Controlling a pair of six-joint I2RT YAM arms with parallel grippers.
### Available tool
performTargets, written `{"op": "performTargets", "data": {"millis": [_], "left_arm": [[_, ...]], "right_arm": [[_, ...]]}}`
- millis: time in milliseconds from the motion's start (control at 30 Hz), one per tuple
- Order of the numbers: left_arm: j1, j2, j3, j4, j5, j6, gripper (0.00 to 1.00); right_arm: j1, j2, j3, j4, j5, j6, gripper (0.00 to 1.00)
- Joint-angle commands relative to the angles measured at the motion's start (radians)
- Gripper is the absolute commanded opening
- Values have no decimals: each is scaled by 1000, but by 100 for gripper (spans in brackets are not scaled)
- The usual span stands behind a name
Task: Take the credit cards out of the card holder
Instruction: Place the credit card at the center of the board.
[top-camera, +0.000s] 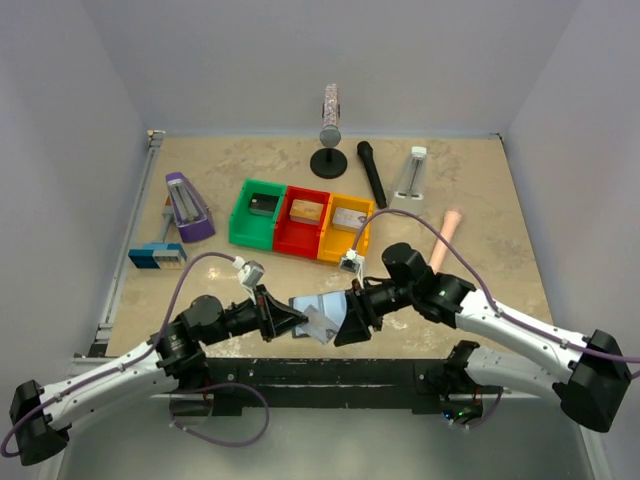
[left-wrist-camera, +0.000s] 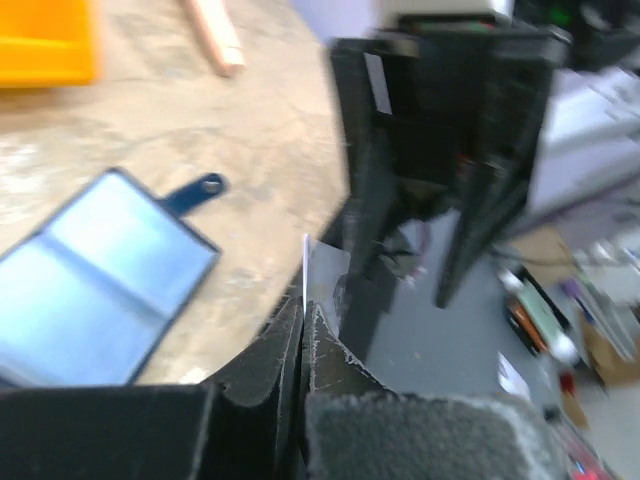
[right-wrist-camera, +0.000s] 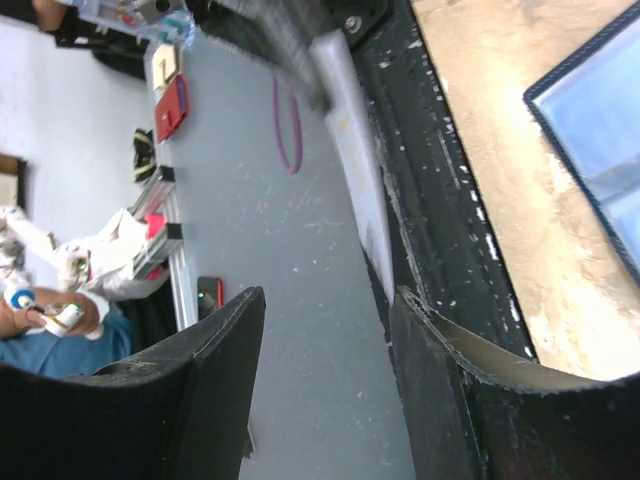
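Note:
The card holder (top-camera: 307, 304) lies open on the table near the front edge, its pale blue-grey lining up; it also shows in the left wrist view (left-wrist-camera: 100, 285) and at the right wrist view's edge (right-wrist-camera: 600, 130). Just left of it my left gripper (top-camera: 298, 323) is shut on a silvery grey credit card (top-camera: 322, 326), seen edge-on as a thin pale line between the closed jaws (left-wrist-camera: 304, 268). My right gripper (top-camera: 346, 322) faces it from the right, open, with the card's far end (right-wrist-camera: 352, 170) just beyond its fingers (right-wrist-camera: 225, 350) and touching neither.
Green (top-camera: 255, 212), red (top-camera: 303, 220) and yellow (top-camera: 345, 226) bins with small boxes stand mid-table. A purple gadget (top-camera: 187, 208) and a blue-and-white block (top-camera: 157, 256) are at the left. A microphone stand (top-camera: 330, 150), a black microphone (top-camera: 372, 172), a clear holder (top-camera: 415, 172) and a pink stick (top-camera: 445, 236) are behind.

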Motion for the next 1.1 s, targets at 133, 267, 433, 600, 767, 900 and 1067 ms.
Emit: {"op": "performTargets", "data": {"millis": [133,267,433,600,767,900,1067], "left_arm": [[92,-31,214,-659,-516,-38,0],[191,10,264,-779,-583,-67,0],[382,116,262,-752,-486,-46,0],[512,236,248,-604,-377,-4,0],[609,274,201,-488,-278,-10,0],[650,294,178,-440,-250,-21,0],[678,334,181,-438,-245,-21,0]], "right_arm": [[6,-94,-23,-12,115,-12,58],[6,-121,-49,-2,132,-9,58],[6,-157,-57,-2,130,-4,58],[6,-171,-66,2,115,4,58],[6,-183,-89,32,96,19,58],[6,-178,-103,48,92,25,58],[6,-174,-105,51,93,22,58]]}}
